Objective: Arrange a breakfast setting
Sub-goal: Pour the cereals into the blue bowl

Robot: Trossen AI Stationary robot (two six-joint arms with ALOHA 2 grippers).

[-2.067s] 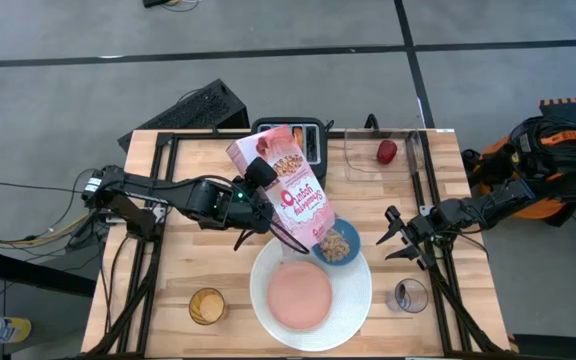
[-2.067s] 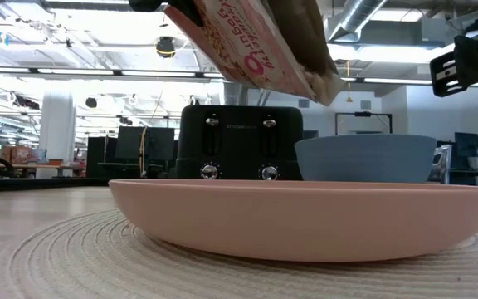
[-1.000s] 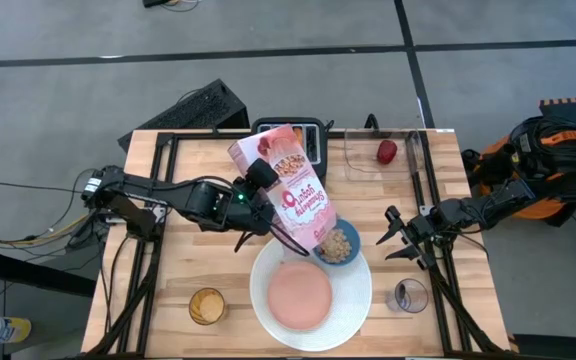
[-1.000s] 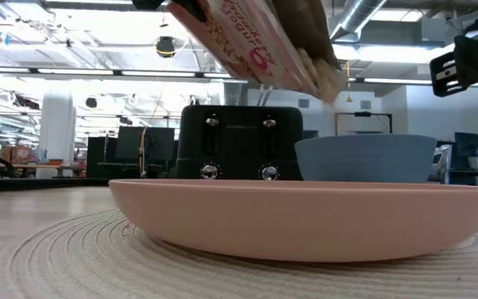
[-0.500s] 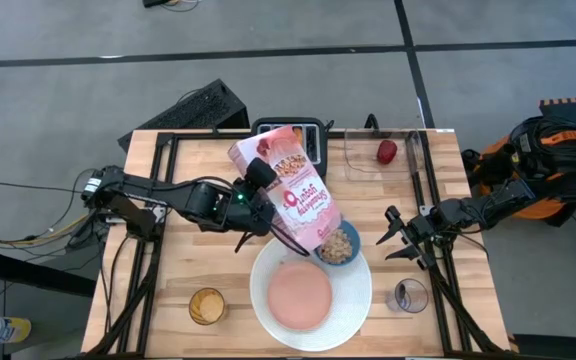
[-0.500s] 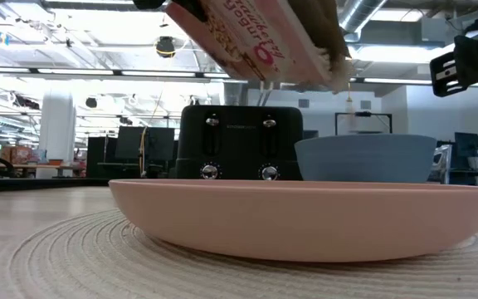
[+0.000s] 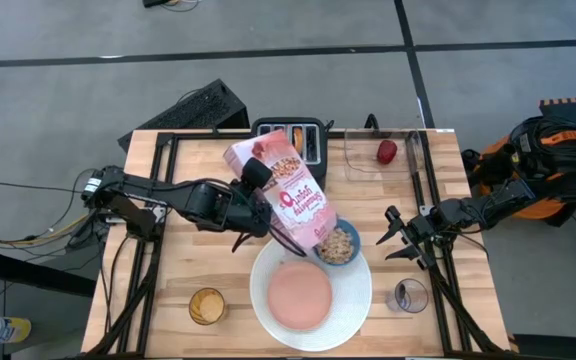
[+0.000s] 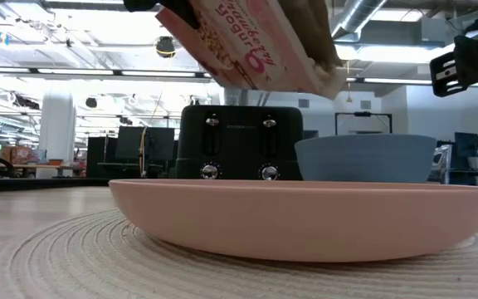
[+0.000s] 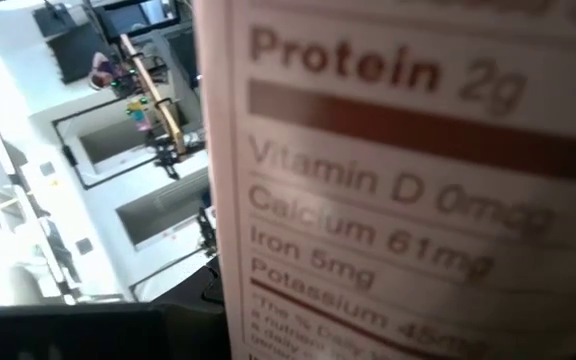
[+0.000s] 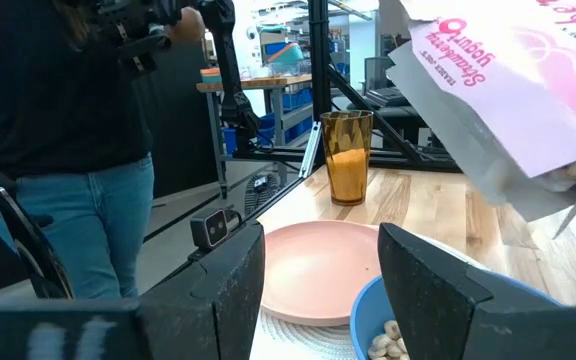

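Observation:
My left gripper [image 7: 259, 200] is shut on a pink cereal box [image 7: 290, 192], tilted with its open end [image 7: 325, 232] over the small blue bowl [image 7: 339, 244]. The bowl holds cereal and stands on the far right rim of the large white mat [image 7: 358, 296]. The pink plate [image 7: 300, 297] lies on the white mat. A small red fruit [image 7: 387, 151] lies in a clear tray at the far right. An orange-brown piece [image 7: 298, 135] sticks out of a toaster slot. My right gripper [image 7: 396, 238] is open and empty, to the right of the bowl. No spoon shows. My left gripper holds the cereal box around its middle, between its two fingers, one finger [image 7: 255, 172] on the box's far side. It comes level from the table's left, across the box. The box is lifted clear and slants down toward the bowl. The left wrist view shows the box's nutrition panel [image 9: 388, 200].
A black toaster [image 7: 290, 140] stands at the far edge behind the box. A glass of orange juice [image 7: 207, 306] stands near left, and an empty glass [image 7: 409, 295] near right. A woven mat [image 8: 98, 257] lies under the plate. A person [image 10: 58, 150] stands at the table's near side.
My left gripper has rocked the tilted box over the bowl and shifted it slightly toward the table's left. Cereal pieces dropped from the open end half a second ago; none is falling now. The toaster slots show more behind the box.

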